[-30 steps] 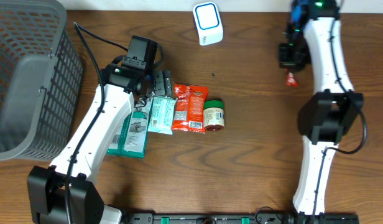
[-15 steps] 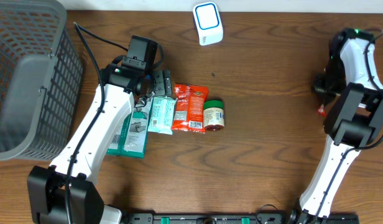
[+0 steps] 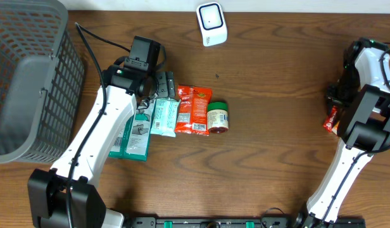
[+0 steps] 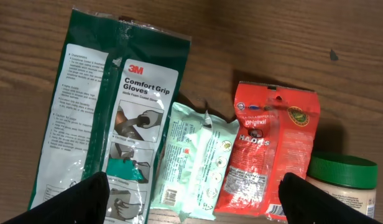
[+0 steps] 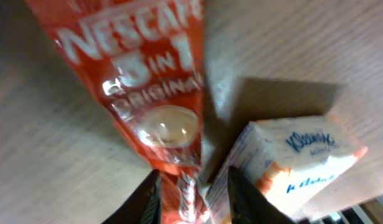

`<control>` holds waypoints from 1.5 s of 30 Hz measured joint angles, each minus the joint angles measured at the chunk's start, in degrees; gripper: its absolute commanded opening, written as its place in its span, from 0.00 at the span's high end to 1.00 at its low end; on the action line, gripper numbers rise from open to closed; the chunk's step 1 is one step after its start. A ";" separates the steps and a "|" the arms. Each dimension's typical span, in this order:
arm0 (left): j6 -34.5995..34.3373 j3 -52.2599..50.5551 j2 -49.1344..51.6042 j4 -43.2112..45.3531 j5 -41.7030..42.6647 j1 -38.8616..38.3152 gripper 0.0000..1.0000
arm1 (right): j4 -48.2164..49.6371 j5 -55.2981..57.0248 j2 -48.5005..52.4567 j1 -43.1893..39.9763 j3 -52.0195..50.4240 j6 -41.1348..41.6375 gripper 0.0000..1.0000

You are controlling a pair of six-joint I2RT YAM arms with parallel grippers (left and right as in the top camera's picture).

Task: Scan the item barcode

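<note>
Right claw (image 5: 194, 196) is seen slightly parted around the Nescafé sachet (image 5: 148, 81), laid beside a tissue pack (image 5: 291, 162) well apart from the scanner (image 3: 211, 23), so its scan is judged done, the row of packets (image 3: 194, 111) remaining.

— The sachet (image 5: 148, 93) is blurred and cut off at top and bottom; do the right fingers (image 5: 149, 200) pinch it?
— Can't tell. The tissue pack (image 5: 291, 162) beside it runs off the bottom too.
— Overhead?
— The right arm (image 3: 366, 107) hides part of the sachet. Far left of it, the basket (image 3: 71, 69) is cropped, and the left arm (image 3: 100, 133) covers part of the glove pack (image 3: 135, 142).
</note>
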 measured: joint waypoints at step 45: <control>0.00 -0.02 0.02 0.00 0.00 0.00 0.12 | 4.17 -22.08 -4.59 45.88 10.51 6.03 0.01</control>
